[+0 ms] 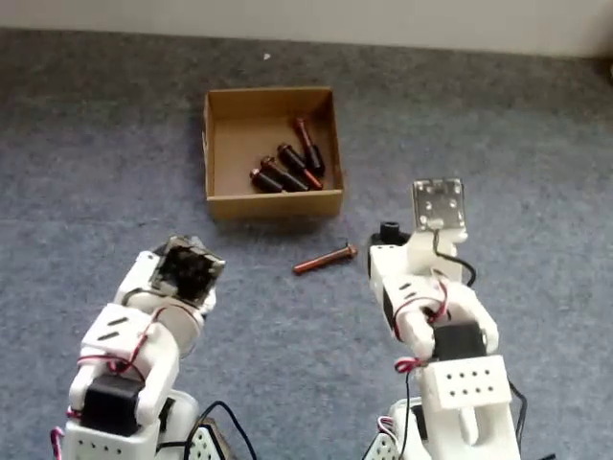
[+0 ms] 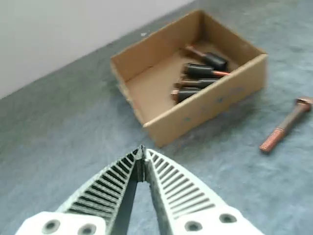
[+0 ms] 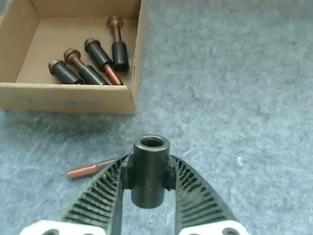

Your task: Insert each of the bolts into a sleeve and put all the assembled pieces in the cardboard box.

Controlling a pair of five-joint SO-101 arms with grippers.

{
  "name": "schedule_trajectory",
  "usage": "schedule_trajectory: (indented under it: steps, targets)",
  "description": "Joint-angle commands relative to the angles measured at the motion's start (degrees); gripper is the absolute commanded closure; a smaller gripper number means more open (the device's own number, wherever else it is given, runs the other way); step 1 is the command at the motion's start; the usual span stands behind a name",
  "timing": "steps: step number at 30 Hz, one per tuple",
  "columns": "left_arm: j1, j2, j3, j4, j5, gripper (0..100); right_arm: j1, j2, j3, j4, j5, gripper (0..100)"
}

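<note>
A cardboard box (image 1: 219, 158) (image 2: 211, 105) (image 3: 68, 100) stands on the grey carpet and holds several bolts pushed into black sleeves (image 1: 285, 169) (image 2: 198, 78) (image 3: 90, 61). One loose copper bolt (image 1: 325, 259) (image 2: 286, 125) (image 3: 93, 169) lies on the carpet just in front of the box. My right gripper (image 3: 148, 174) (image 1: 391, 235) is shut on an upright black sleeve (image 3: 149, 169) (image 1: 390, 232), right of the loose bolt. My left gripper (image 2: 142, 161) (image 1: 187, 268) is shut with nothing in it, to the front left of the box.
Grey carpet (image 1: 498, 125) covers the whole work area, with open floor to either side of the box. A pale wall (image 2: 58, 34) runs behind the box.
</note>
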Motion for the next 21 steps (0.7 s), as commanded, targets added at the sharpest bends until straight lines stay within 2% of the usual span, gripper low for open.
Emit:
schedule_trajectory:
  steps: [1, 9, 13, 21]
  targets:
    - [6.81, 15.08, -10.95, 1.49, -0.35, 92, 1.19, -5.67, 0.48, -2.24, -0.70, 99.2]
    - [13.76, 46.37, -27.12, 1.32, -0.79, 91, 9.63, -10.33, 1.01, -3.30, -3.96, 99.2]
    - [17.19, 59.30, -34.86, 1.32, -0.79, 85, 13.32, -10.24, 1.01, -4.53, -4.40, 99.2]
    - [21.67, 83.82, -50.07, 1.32, -2.37, 82, 14.55, -10.51, 1.01, -4.62, -4.40, 99.2]
